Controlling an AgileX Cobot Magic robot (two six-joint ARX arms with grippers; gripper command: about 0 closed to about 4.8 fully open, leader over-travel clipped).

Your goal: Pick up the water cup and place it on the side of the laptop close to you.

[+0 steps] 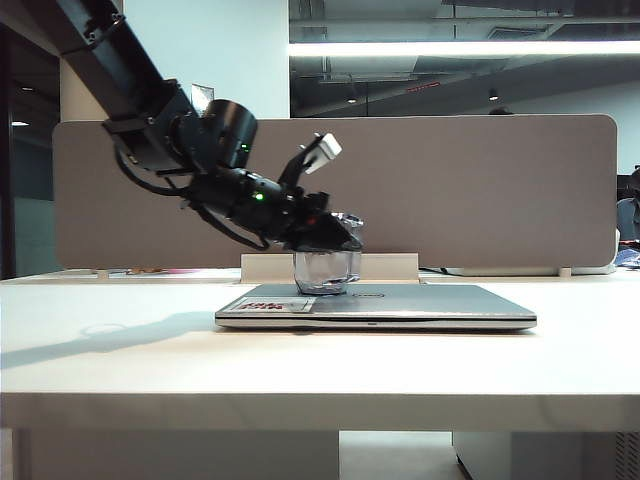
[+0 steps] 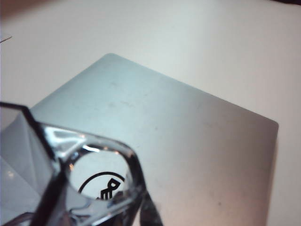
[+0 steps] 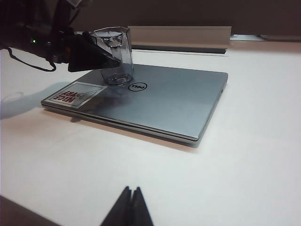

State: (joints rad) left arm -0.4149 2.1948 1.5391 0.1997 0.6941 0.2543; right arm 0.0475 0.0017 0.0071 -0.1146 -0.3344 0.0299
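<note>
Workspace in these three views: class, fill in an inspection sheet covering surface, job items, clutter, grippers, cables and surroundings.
Surface: white table, bare around the laptop.
Job's things: water cup upright on the closed laptop, beside its round logo.
Clutter: nothing seen on the near table.
Grippers: left gripper, jaws closed on the water cup at its handle; right gripper, jaws shut, empty, hanging over the near table edge.
Cables: black cables along the left arm.
Surroundings: grey divider panel behind the table, ceiling strip light.

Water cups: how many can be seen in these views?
1. The water cup stands on the laptop lid beside its logo, gripped by the left gripper. No others visible.
</note>
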